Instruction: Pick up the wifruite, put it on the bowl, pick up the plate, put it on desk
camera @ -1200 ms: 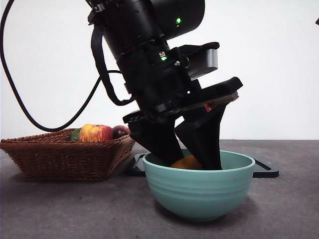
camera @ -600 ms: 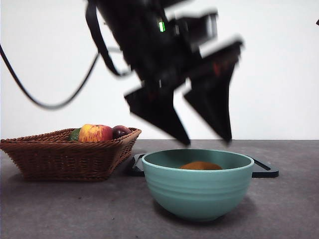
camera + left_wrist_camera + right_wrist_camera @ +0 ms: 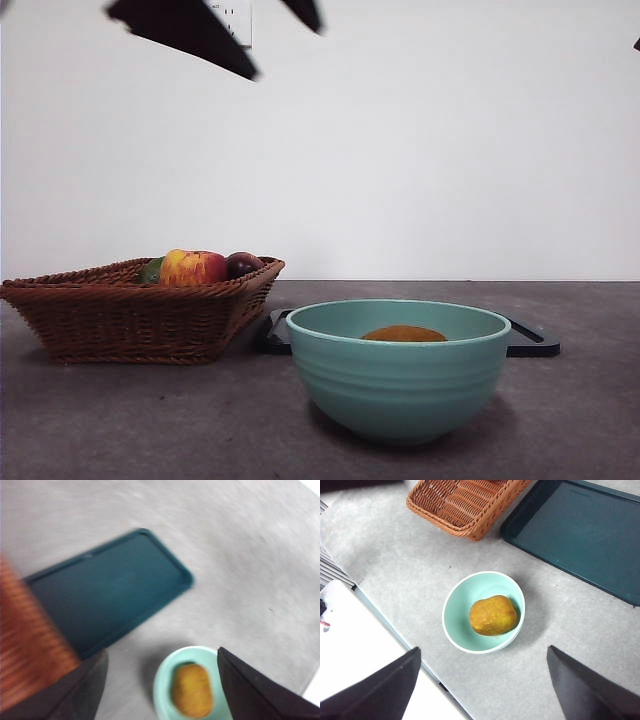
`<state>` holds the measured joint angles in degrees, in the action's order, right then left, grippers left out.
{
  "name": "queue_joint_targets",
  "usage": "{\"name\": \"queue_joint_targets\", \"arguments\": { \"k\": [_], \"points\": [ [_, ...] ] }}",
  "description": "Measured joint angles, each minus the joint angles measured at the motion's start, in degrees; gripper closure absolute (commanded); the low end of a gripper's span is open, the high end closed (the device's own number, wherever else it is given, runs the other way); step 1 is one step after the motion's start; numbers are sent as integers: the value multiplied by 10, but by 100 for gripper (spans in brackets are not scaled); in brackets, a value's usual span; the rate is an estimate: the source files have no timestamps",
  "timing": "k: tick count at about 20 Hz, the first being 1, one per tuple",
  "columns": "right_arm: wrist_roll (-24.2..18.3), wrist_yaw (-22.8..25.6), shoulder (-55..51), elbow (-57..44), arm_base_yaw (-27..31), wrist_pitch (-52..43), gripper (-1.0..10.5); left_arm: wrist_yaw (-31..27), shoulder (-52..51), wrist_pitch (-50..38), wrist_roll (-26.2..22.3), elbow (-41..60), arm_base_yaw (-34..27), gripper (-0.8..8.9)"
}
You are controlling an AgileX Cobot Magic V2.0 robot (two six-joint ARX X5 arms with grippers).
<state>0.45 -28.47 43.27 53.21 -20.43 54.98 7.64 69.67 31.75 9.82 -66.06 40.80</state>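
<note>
Item 1, wifruite [image 3: 493, 615]: lying free in the bottom of the bowl [image 3: 457, 607], centre of the right wrist frame; touched by nothing. I judge the first half of the task complete.

Item 2, my left end effector [image 3: 160, 680]: released, jaws spread wide, holding nothing; high above the bowl. In the front frame its black tips sit at the upper left.

Item 3, my right end effector [image 3: 482, 690]: also spread and empty, waiting high over the worktop [image 3: 420, 555].

Item 4, tray [image 3: 580, 535]: dark, flat, rectangular, directly on the worktop behind the bowl, just beside the basket [image 3: 465, 502]; apparently the "plate" to lift. No other plate is visible.

Handling note: its rim is low, so I should approach an edge at a shallow angle, clear of bowl and basket, and pinch the lip squarely so it does not tilt.
</note>
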Motion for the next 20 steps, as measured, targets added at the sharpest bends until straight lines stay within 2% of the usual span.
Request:
{"name": "queue_joint_targets", "arguments": {
  "k": [5, 9, 11, 16, 20],
  "points": [
    [0, 0, 0, 0, 0, 0, 544, 42, -79, 40, 0, 9, -90, 466],
    [0, 0, 0, 0, 0, -4, 544, 83, -146, 40, -1, 87, -130, 466],
    [0, 0, 0, 0, 0, -4, 544, 118, -172, 44, -1, 134, -137, 466],
    [0, 0, 0, 0, 0, -4, 544, 274, -217, 96, -27, 187, -137, 470],
    [0, 0, 0, 0, 0, -4, 544, 283, -217, 127, -52, 187, -136, 470]
  ]
}}
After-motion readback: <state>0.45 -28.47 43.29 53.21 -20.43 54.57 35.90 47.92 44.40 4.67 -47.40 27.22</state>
